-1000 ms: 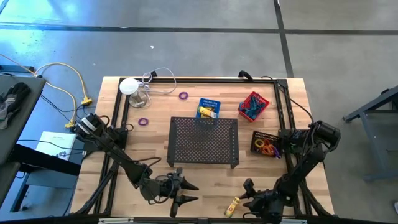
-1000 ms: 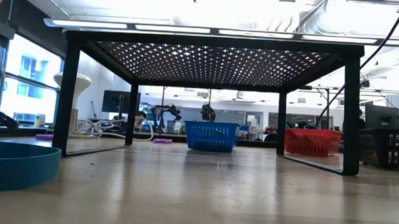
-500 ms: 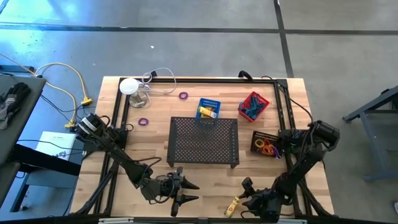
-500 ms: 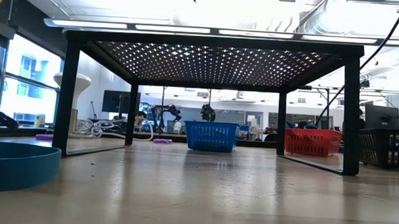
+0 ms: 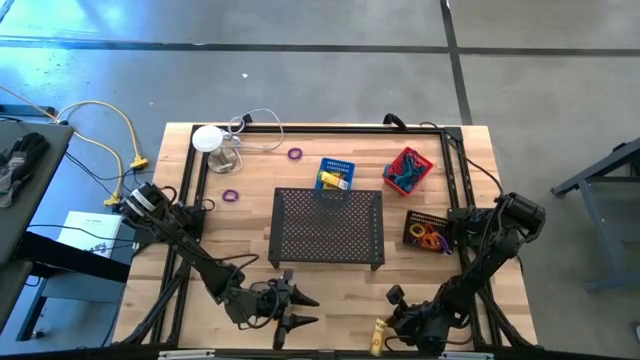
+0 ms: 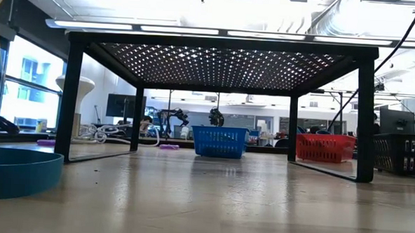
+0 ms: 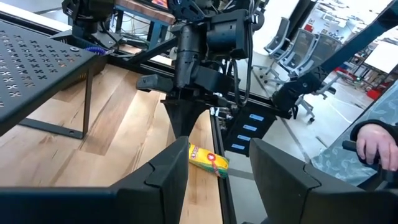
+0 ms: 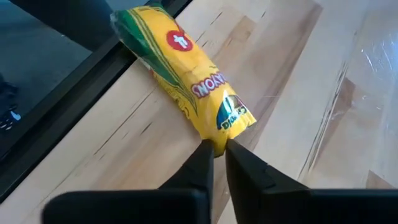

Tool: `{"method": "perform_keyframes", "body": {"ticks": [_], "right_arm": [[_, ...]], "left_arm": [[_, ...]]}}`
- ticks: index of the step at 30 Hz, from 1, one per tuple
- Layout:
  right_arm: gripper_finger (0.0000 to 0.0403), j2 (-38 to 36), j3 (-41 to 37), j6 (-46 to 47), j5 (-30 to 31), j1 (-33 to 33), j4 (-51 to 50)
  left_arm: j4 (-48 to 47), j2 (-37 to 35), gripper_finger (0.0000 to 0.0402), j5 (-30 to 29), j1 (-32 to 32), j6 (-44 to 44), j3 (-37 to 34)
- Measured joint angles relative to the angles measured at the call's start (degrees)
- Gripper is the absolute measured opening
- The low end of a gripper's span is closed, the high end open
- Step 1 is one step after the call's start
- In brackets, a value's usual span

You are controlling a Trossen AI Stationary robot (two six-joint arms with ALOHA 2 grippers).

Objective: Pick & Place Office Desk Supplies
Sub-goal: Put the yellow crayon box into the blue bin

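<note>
A small yellow crayon box point(image 8: 183, 78) lies flat on the wood at the table's near edge point(image 5: 378, 337), its far end by the black frame rail. My right gripper point(image 8: 215, 152) is shut on the box's near end. The left wrist view shows it standing over the box point(image 7: 208, 160). My left gripper point(image 7: 217, 180) stays open and level at the near edge point(image 5: 295, 305), left of the box, touching nothing. Two purple rings point(image 5: 295, 153) point(image 5: 231, 196) lie on the far left part of the table. My right gripper pinches the yellow box's end corner point(image 8: 225, 134) between its two fingertips point(image 8: 202, 158), at their free ends only. The fingers slant down from above and lie roughly along the box. The box still rests flat on the table.
The black mesh tray point(image 5: 328, 227) stands on legs mid-table. Behind it are a blue basket point(image 5: 336, 173) and a red basket point(image 5: 407, 170), and a black basket point(image 5: 428, 232) stands to the right. A white round-topped object point(image 5: 210, 140) with a cable stands far left.
My right gripper has swung slightly toward the table's left and closed onto the yellow box's end. The box has shifted a little on the wood and stays on the table.
</note>
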Motion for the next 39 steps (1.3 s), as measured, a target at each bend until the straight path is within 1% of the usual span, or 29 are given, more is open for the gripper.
{"method": "perform_keyframes", "body": {"ticks": [3, 10, 15, 18, 23, 30, 31, 34, 39], "right_arm": [[0.0008, 0.0, 0.0, 0.0, -0.1, 0.0, 0.0], [0.0003, 0.0, 0.0, 0.1, 0.3, 0.0, 0.0], [0.0003, -0.3, 0.5, 0.2, 3.3, 0.2, 1.4], [0.0003, -1.6, 1.9, 0.0, 3.7, 0.2, 0.7], [0.0003, -4.8, 4.7, -0.2, 5.3, 0.2, -2.9], [0.0003, -10.8, 10.4, -2.2, 11.5, -0.6, -8.7], [0.0003, -12.0, 11.2, -2.7, 12.6, -1.1, -10.0], [0.0003, -15.9, 12.8, -3.5, 17.5, -2.7, -14.1], [0.0003, -23.8, 13.2, -3.6, 24.0, -7.3, -20.2]], "left_arm": [[0.0, 0.0, 0.0166, 0.0, 0.0, 0.0, 0.0], [0.0, 0.0, 0.0166, 0.0, 0.0, 0.0, 0.0], [0.0, 0.0, 0.0166, 0.0, -0.1, 0.0, 0.0], [0.0, 0.0, 0.0166, 0.0, -0.4, 0.2, 0.0], [0.5, 0.0, 0.0166, 0.0, -0.8, 2.6, 0.0], [2.7, 0.0, 0.0166, -0.7, -1.8, 10.8, 0.0], [3.8, 0.0, 0.0166, -1.5, -2.1, 11.6, 0.0], [9.1, 0.0, 0.0166, -7.2, -3.6, 13.7, 0.0], [18.5, -0.1, 0.0166, -15.7, -8.0, 27.2, 0.0]]}}
